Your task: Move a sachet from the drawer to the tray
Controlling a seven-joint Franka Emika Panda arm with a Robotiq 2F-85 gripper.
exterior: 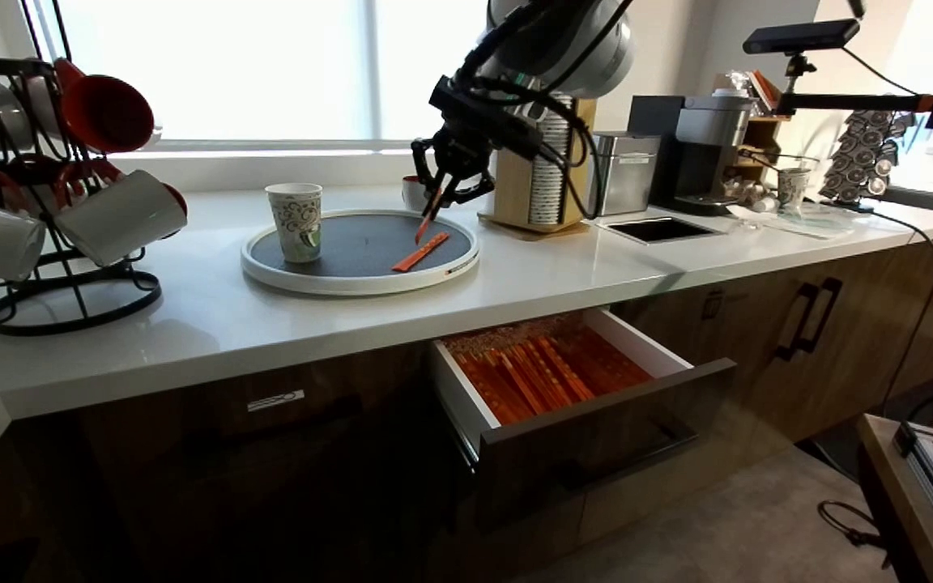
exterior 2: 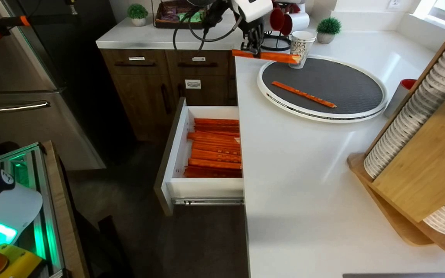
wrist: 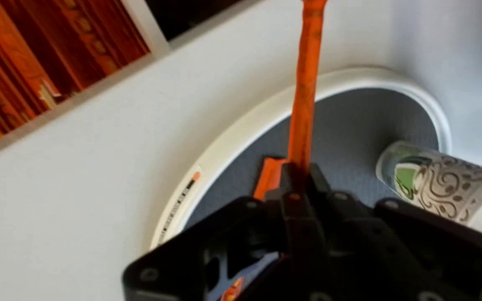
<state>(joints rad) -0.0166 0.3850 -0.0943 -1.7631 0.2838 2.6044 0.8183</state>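
Currently, gripper (wrist: 300,173) narrow, pinching one orange-red sachet (wrist: 306,96), ends sticking out both sides. Packet held aloft at the tray (exterior: 361,235) in both exterior views; exact height above it hard to judge. Another sachet (exterior: 422,252) lies flat on the tray, right half in an exterior view; paper cup (exterior: 298,231) upright on the left half. Drawer (exterior: 636,346) stands open, right of the tray and nearer, orange-red packets (exterior: 531,372) lying side by side in it.

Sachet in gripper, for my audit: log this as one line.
gripper: holding sachet; placement: pending; tray: loose sachet, cup; drawer: open
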